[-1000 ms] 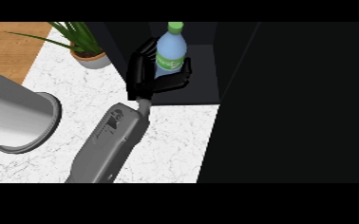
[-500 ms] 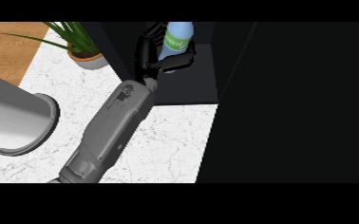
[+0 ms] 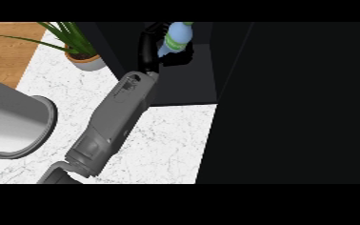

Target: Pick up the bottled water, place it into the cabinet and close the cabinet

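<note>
One step of three looks done, as far as you can judge: the bottle [image 3: 175, 39] is off the counter [image 3: 162, 138] and in the left hand [image 3: 156, 47]; placing and closing are both left.

Landmark is the cabinet [image 3: 184, 83], the dark box standing on the counter:
- bottle: inside the cabinet's open front, up toward its back; light blue body, green label; it leans rather than standing upright; you can't tell whether its base touches the cabinet floor
- left hand: reaching into the cabinet from the front; fingers and thumb curled round the bottle's lower half, pinching it between them; grey forearm runs back out over the counter, away from the cabinet
- right hand: nowhere in view
- potted plant [image 3: 79, 47]: on the counter just left of the cabinet, apart from the arm
- grey round pot [image 3: 21, 126]: well left of the cabinet, at the view's edge
- big black panel [image 3: 288, 100]: right of the cabinet opening; probably the open door, but you can't be sure from this angle

Left to do, my read: settle the bottle upright on the cabinet floor; uncurl the fingers; back the arm out clear of the opening; swing the door shut. Watch the lean on release; it could tip.
</note>
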Robot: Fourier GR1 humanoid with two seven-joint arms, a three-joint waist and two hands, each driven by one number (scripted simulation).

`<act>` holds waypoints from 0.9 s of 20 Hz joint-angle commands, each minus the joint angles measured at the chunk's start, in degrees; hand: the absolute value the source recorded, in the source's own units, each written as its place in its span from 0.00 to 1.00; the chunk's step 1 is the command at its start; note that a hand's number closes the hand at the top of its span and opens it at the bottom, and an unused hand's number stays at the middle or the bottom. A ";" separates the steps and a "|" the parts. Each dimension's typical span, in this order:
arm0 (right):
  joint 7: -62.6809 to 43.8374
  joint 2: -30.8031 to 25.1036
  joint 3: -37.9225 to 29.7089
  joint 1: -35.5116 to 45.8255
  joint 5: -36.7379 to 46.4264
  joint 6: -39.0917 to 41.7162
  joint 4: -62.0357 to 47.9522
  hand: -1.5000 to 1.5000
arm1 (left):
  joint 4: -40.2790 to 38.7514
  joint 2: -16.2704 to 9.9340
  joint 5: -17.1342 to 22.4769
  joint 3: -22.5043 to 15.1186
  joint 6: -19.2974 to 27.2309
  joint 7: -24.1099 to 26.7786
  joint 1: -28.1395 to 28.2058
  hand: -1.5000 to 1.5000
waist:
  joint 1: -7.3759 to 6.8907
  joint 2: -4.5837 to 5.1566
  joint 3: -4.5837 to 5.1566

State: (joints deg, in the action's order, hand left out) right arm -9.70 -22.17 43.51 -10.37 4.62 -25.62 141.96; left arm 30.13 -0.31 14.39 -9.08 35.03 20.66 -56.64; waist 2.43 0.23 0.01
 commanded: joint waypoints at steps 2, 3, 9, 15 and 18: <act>-1.44 -1.68 -3.04 -0.50 -1.20 0.86 4.68 0.00 | -10.41 0.15 -1.92 1.72 2.88 1.15 -4.90 1.00 | 0.42 0.65 -0.01; -4.72 -0.62 0.15 0.68 1.73 0.26 6.46 0.00 | -10.31 0.30 -0.49 1.32 2.20 1.52 -3.56 1.00 | 0.31 0.42 0.07; -3.44 -0.04 -0.19 1.91 0.77 0.70 3.58 0.00 | -16.08 0.31 0.90 3.98 1.30 5.14 -5.71 1.00 | 1.03 0.83 0.08; -0.91 -2.46 -3.79 0.28 -3.21 2.03 4.77 0.00 | -20.31 0.29 -0.15 4.36 5.10 7.12 -6.38 1.00 | 1.24 0.94 -0.01; -1.41 -0.49 -1.02 1.80 -1.10 1.27 2.86 0.00 | -21.63 0.28 -0.40 4.11 5.40 9.80 -4.68 0.00 | 1.70 1.07 0.07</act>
State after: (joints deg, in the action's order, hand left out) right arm -9.50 -22.83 42.16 -8.67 3.00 -24.61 141.86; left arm 10.36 -0.48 14.20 -4.95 39.19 27.85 -62.55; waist 3.87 1.17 0.06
